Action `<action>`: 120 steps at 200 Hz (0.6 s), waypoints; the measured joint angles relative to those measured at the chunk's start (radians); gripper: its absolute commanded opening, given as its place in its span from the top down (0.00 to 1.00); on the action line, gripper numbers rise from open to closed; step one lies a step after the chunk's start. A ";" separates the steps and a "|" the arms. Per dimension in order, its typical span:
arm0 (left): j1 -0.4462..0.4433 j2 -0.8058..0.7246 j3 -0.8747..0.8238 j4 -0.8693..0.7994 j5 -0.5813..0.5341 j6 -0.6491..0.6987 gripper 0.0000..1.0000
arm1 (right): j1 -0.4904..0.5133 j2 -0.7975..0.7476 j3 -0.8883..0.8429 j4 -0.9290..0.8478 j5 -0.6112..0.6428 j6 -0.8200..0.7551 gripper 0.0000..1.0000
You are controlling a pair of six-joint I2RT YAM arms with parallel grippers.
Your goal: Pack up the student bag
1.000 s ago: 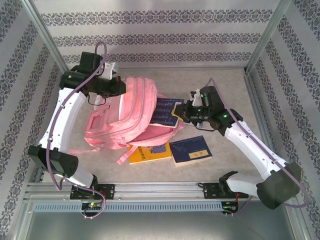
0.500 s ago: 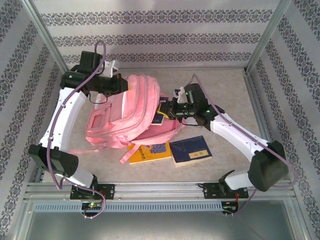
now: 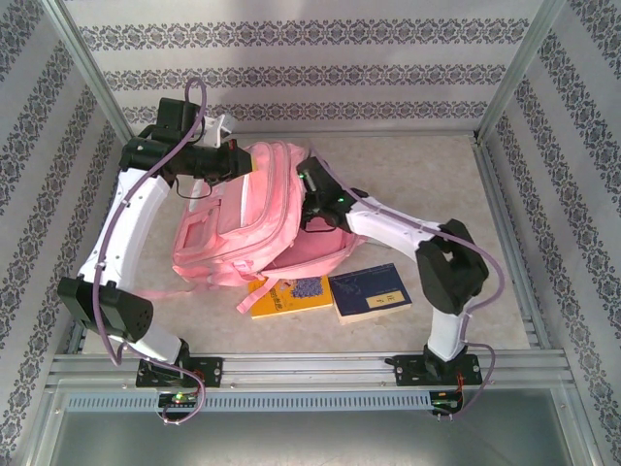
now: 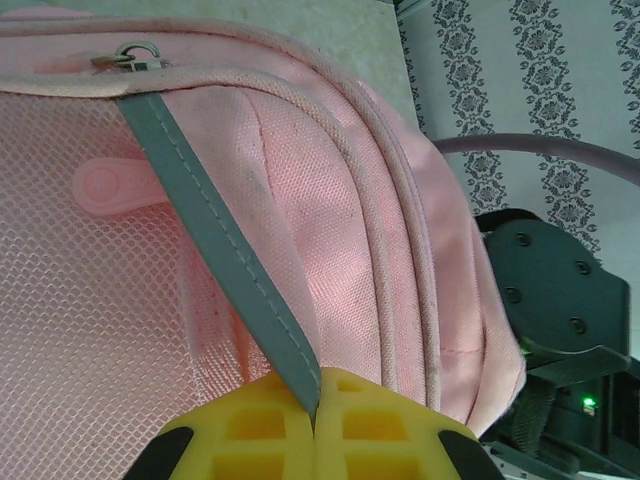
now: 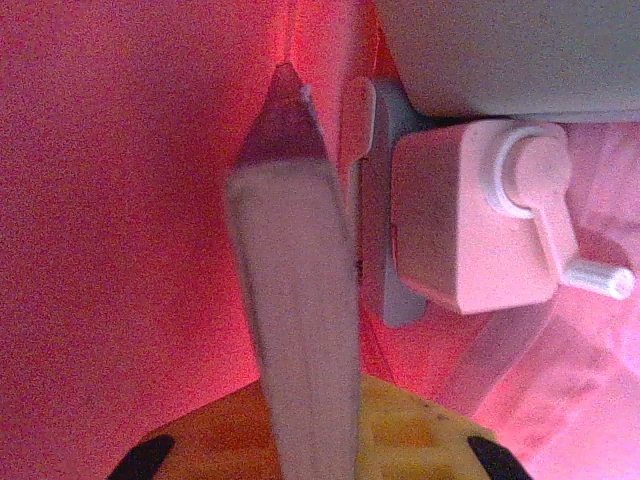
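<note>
Shoving harder could snag the book [image 5: 290, 280] your right gripper [image 5: 305, 425] clenches inside the student bag [image 3: 247, 218], centre-left of the top view, or yank its grey strap [image 4: 215, 250] from your pinching left gripper [image 4: 315, 405], collapsing the opening.

You'll find no lettering you can actually read: the blue book [image 3: 370, 292] on the worktop [image 3: 417, 175] carries a pale label and the yellow book [image 3: 291, 296] just beside it has dark cover print, both too small to make out.
</note>
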 measured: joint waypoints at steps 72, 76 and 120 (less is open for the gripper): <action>0.041 0.037 0.001 0.012 -0.010 -0.007 1.00 | -0.003 0.038 0.091 -0.122 0.063 -0.168 0.26; 0.044 0.037 0.002 0.012 -0.013 -0.007 1.00 | -0.005 0.029 0.090 -0.135 0.068 -0.179 0.25; 0.064 0.045 0.031 -0.006 -0.070 -0.006 1.00 | -0.031 -0.199 0.024 -0.260 0.134 -0.339 0.24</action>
